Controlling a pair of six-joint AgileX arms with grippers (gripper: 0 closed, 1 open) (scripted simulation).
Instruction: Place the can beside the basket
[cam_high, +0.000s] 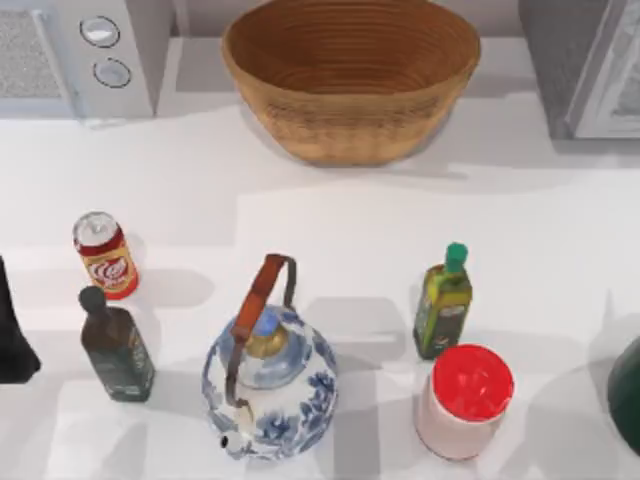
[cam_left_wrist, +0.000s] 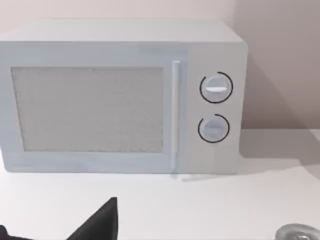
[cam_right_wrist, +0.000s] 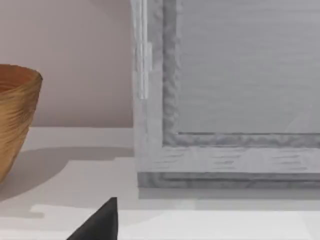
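1. White tabletop (cam_high: 330, 215) is seen from above, backed by a pale wall; a microwave (cam_high: 85, 55) stands at the far left corner and a grey appliance (cam_high: 590, 65) at the far right.
2. The basket (cam_high: 350, 75) is placed at the far middle of the table, upright and open; its rim is also seen in the right wrist view (cam_right_wrist: 17, 115).
3. The can (cam_high: 105, 255) stands upright at the near left, well apart from the basket and held by nothing; its silver top is caught at the edge of the left wrist view (cam_left_wrist: 298, 233).
4. A dark bottle (cam_high: 117, 345) stands just beside the can, on its near side.
5. A blue-and-white teapot (cam_high: 270, 375) with a brown handle sits at the near middle.
6. An oil bottle (cam_high: 443, 302) with a green cap and a red-lidded jar (cam_high: 463, 400) stand close together at the near right.
7. The left arm (cam_high: 12, 335) is seen at the left edge and the right arm (cam_high: 625, 395) is out of the top view; for both grippers, whether the jaws are released or clenched cannot be told.
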